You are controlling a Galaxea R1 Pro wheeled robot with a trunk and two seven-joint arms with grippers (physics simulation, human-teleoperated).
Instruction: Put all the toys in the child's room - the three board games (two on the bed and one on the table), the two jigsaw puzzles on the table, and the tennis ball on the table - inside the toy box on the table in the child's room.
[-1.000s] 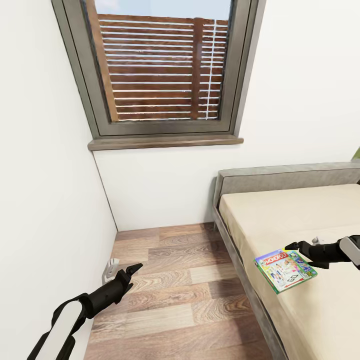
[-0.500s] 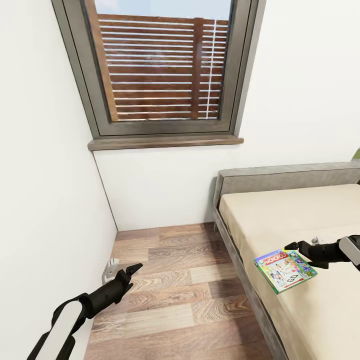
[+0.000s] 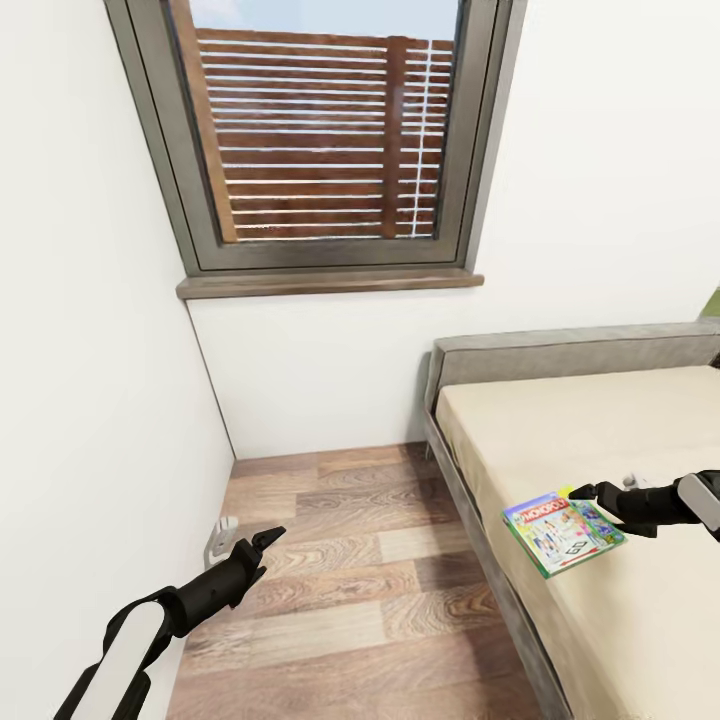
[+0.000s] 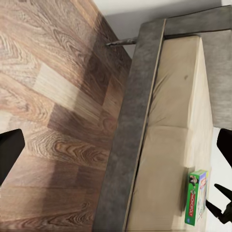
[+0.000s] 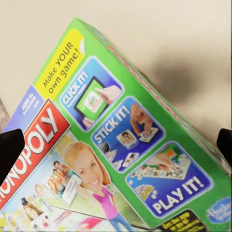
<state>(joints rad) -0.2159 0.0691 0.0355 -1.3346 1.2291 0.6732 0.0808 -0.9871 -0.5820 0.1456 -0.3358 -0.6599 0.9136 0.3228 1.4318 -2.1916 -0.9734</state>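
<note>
Wood-plank floor (image 3: 340, 570) btwn white wall (image 3: 90, 400) & beige bed (image 3: 600, 440).

green-edged game box (image 3: 562, 530), beige bed (image 3: 600, 420)

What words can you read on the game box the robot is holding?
All on the green game box at the right gripper:
"MONOPOLY"
"Make YOUR own game!"
"CLICK IT!"
"STICK IT!"
"PLAY IT!"
The corner logo and the small print are too small to read.
</note>
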